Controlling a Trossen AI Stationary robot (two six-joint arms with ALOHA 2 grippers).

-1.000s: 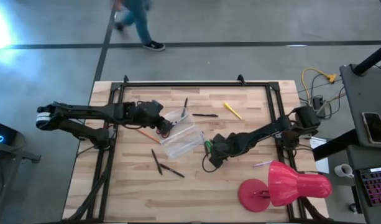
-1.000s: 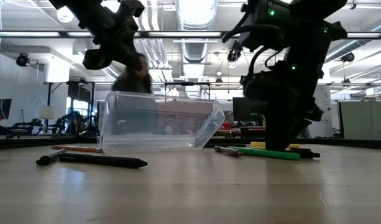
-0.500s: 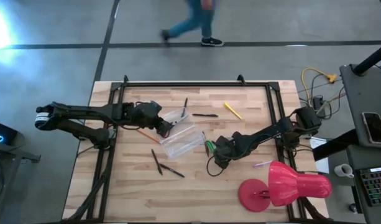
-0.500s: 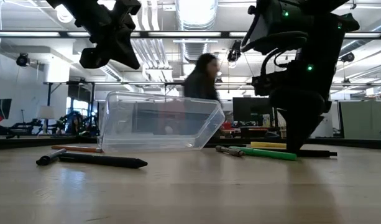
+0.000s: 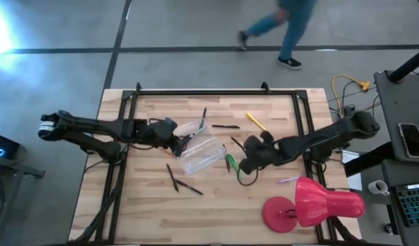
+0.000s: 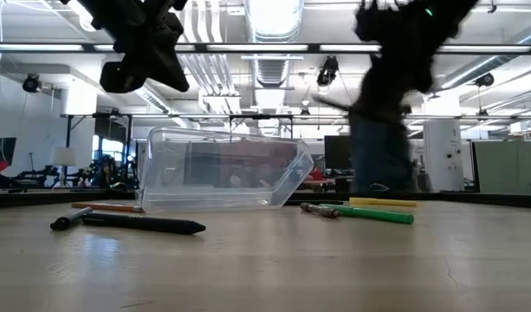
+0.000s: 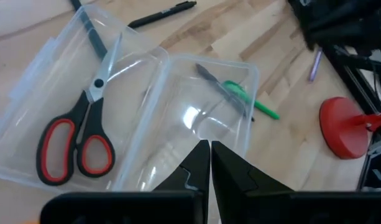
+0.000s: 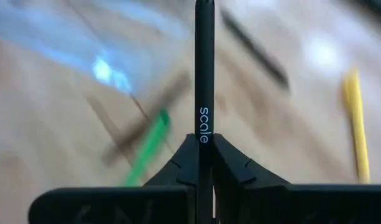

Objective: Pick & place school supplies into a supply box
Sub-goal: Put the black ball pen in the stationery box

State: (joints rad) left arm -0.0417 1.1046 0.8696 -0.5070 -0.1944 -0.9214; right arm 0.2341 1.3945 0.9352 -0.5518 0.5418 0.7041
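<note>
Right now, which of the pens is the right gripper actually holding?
The black pen printed with the word scale, clamped upright between the right gripper fingers. The green pen and yellow pen lie loose on the table.

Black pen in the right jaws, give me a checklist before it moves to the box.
1. Right jaws shut on black pen: ok.
2. Pen lifted off the table: ok.
3. Supply box open: ok.
4. Left jaws clear of the box: not ok, they hang shut over it.
5. Scissors in the box's other half: ok.
6. Green pen out of the way: probably ok, beside the box.
</note>
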